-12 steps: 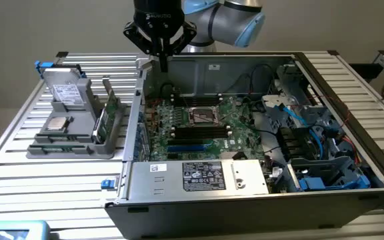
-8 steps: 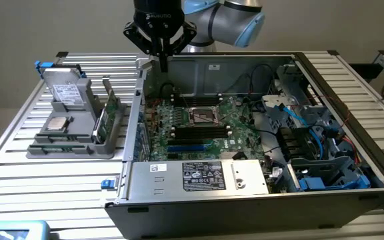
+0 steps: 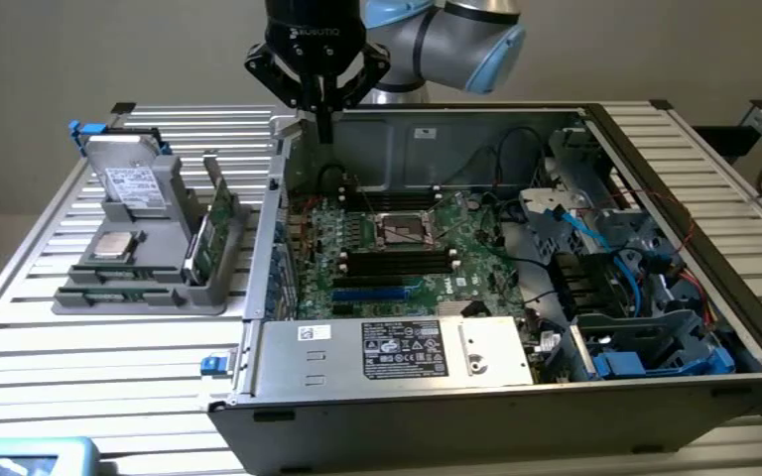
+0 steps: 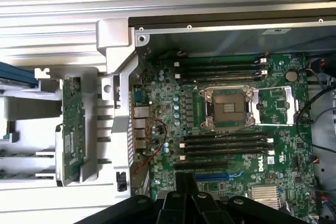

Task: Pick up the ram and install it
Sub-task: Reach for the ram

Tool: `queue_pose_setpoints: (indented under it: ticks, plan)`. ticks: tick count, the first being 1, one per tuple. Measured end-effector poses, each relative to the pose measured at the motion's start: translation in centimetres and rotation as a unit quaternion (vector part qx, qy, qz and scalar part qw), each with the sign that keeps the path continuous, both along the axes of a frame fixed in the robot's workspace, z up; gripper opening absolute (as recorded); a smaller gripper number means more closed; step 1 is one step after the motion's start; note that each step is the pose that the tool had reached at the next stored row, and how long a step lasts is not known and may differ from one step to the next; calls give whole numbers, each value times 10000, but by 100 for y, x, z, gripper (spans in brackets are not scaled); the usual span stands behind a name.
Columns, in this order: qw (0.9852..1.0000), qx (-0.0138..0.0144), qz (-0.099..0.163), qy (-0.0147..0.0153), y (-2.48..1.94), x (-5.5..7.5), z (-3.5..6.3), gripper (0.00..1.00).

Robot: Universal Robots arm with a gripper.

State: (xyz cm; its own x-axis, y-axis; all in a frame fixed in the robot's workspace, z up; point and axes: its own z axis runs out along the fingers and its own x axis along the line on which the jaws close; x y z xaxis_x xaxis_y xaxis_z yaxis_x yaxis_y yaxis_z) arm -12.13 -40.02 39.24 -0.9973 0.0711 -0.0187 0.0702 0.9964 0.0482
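We see jaws clenched, empty, above the open black computer case point(image 3: 487, 426). The thin green ram point(image 3: 199, 250) stands in a grey holder point(image 3: 130, 297).

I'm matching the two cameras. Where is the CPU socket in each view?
Exterior view: the CPU socket sits at the middle of the motherboard, between two banks of black slots.
Wrist view: the CPU socket lies between the same two banks of black slots.
Shared landmark: the blue slot, just beyond one slot bank.
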Motion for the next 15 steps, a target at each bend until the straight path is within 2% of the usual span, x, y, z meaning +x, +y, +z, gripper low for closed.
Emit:
queue_pose_setpoints:
  ticks: [3,8,15]
  plan:
    - [10000,1,0,0,-45,-53,-1,11]
    - [10000,1,-1,0,-109,-246,-2,11]
    - [10000,2,0,-1,-127,-563,-14,11]
